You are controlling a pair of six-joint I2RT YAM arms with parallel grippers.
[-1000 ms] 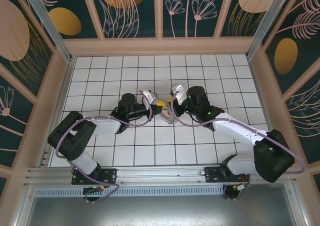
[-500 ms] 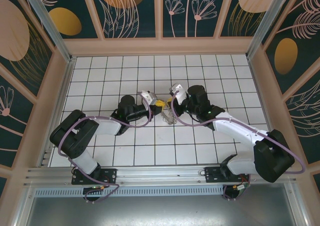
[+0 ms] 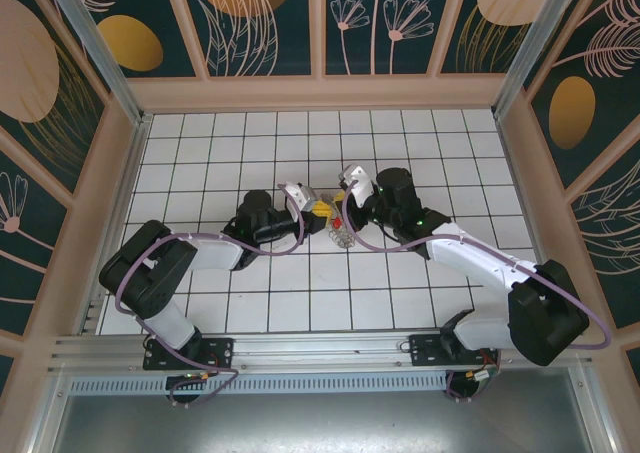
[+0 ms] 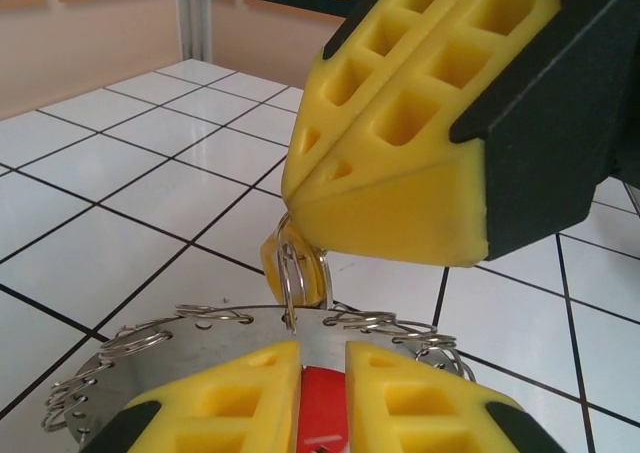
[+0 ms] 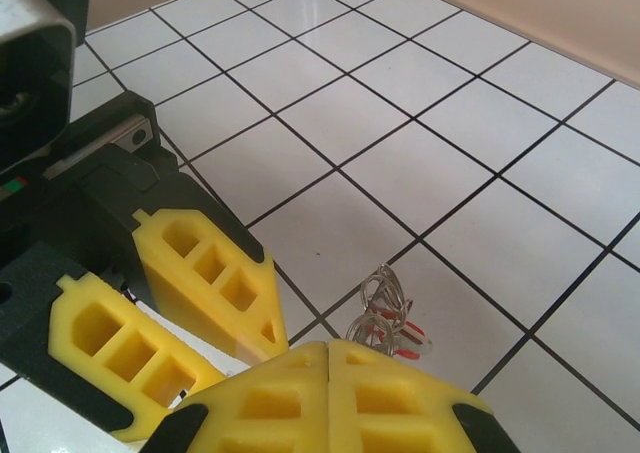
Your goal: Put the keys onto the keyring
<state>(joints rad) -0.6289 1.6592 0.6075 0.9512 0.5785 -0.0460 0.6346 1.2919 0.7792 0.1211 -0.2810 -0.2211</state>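
The keyring (image 4: pixel 190 351), a flat grey metal ring fringed with wire loops, lies just in front of my left gripper (image 4: pixel 322 373). That gripper's yellow fingers (image 4: pixel 225 398) stand slightly apart, and the red head of a key (image 4: pixel 322 413) shows in the gap. Above it, my right gripper (image 4: pixel 300 208) is shut on one wire loop (image 4: pixel 290 273) at the keyring's rim. From the right wrist, wire loops (image 5: pixel 385 295) and a red key (image 5: pixel 398 337) stick out past my shut right gripper (image 5: pixel 330 351). From above, both grippers (image 3: pixel 318 211) (image 3: pixel 343 209) meet over the keyring (image 3: pixel 344 237).
White tiled floor (image 3: pixel 400 153) with dark grout lines spreads on all sides. Wooden walls (image 3: pixel 320 93) with patterned panels box it in. The left gripper's fingers (image 5: pixel 205 273) sit close on the left in the right wrist view.
The left gripper's jaws have parted a little, after being shut. The left arm has stayed in place near the right gripper. The right gripper stays shut on the loop.
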